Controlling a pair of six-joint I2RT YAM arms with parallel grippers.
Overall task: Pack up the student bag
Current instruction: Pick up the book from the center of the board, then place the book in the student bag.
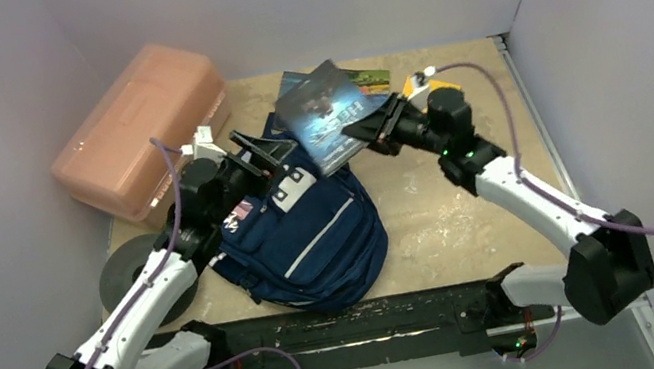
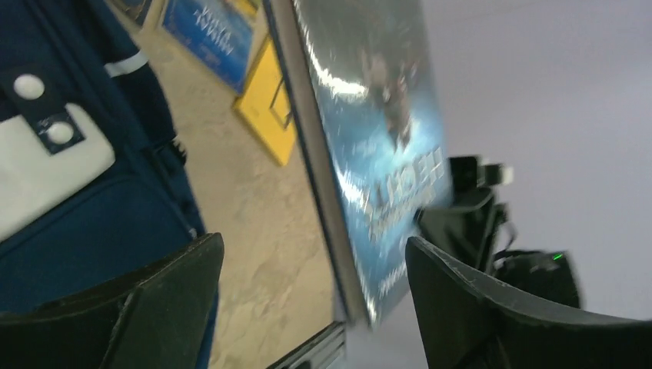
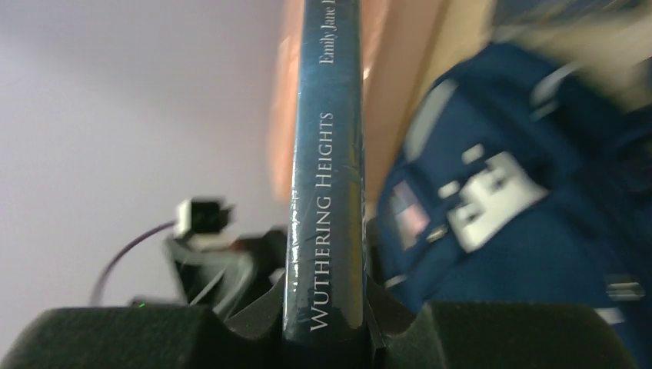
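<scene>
The bag [image 1: 312,238] is lying flat on the surface [image 1: 450,214], below and to the left of my right hand [image 1: 374,128]. Its long axis is running from its top end, just under my left hand [image 1: 255,156], back toward my arm bases. I am holding a book [image 1: 326,114] in my right hand, which is clamped on its spine edge, and the book is tilting out over the bag's top end. My left hand is hanging with its fingers [image 2: 177,269] wide apart, gripping nothing, just beside the book's free edge and nearer the bag's mouth than my right. I judge the book needs to go down and leftward, along the bag's length. I cannot tell whether the mouth is gaping, since the book and my left hand are covering it.
</scene>
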